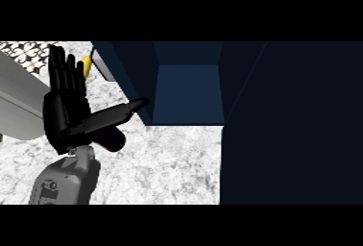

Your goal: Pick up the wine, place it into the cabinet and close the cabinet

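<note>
My left hand point(65, 113) stands at the left of the head view, fingers straight and pointing up, thumb out toward the cabinet, holding nothing. The dark blue cabinet point(188, 91) is in the middle, its inside open toward me and showing a bare blue floor. A broad dark panel point(291, 125), which looks like the cabinet's door, fills the whole right side. No wine bottle shows anywhere, and neither does my right hand.
A grey sink basin point(18, 103) lies at the left edge. A yellow object point(86, 65) and a pale slab point(106, 67) sit behind my fingers beside the cabinet's left wall. Speckled white counter point(170, 163) spreads in front of the cabinet.
</note>
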`<state>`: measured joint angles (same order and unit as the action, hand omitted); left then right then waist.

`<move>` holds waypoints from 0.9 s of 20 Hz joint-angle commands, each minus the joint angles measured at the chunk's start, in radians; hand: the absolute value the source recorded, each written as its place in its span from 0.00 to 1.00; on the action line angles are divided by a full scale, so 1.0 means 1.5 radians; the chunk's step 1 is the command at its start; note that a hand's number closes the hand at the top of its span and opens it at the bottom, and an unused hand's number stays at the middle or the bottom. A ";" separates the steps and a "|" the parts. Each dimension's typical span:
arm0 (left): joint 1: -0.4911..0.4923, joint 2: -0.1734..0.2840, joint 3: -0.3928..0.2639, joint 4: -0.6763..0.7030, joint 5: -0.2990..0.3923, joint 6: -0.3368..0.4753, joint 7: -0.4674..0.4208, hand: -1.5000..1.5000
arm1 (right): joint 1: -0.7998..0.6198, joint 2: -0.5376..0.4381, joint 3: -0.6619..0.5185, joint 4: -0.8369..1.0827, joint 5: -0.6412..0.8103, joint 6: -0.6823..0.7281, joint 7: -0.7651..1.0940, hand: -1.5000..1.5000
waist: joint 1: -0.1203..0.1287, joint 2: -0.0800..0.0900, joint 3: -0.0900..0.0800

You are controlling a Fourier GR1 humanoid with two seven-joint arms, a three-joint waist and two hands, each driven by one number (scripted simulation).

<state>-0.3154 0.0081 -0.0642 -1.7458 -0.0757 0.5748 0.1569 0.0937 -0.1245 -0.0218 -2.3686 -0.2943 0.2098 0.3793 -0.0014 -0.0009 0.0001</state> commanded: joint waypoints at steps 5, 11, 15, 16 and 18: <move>0.092 0.003 0.015 -0.030 0.000 -0.010 -0.041 0.00 | -0.010 0.012 0.004 -0.010 0.013 -0.004 0.018 0.00 | 0.001 0.000 0.000; 0.153 -0.001 0.020 -0.048 0.007 -0.018 -0.055 0.00 | -0.033 0.027 0.026 -0.018 0.029 -0.023 0.042 0.00 | 0.002 0.000 0.000; 0.143 0.037 0.059 -0.050 0.028 -0.049 -0.015 0.00 | -0.068 0.020 0.012 -0.010 0.031 -0.033 0.064 0.00 | 0.003 0.000 0.000; 0.198 0.024 0.057 -0.034 0.054 -0.075 -0.098 0.00 | -0.033 0.008 -0.016 -0.019 -0.006 -0.003 0.050 0.00 | 0.001 0.000 0.000; 0.185 0.001 0.046 -0.025 0.037 -0.049 -0.082 0.00 | 0.010 0.027 0.005 -0.044 0.004 0.005 0.034 0.00 | 0.000 0.000 0.000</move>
<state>-0.0895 0.0409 0.0160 -1.7956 -0.0233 0.5003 0.0756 0.0743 -0.0966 -0.0238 -2.3799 -0.2732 0.2124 0.4141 -0.0010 -0.0007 -0.0001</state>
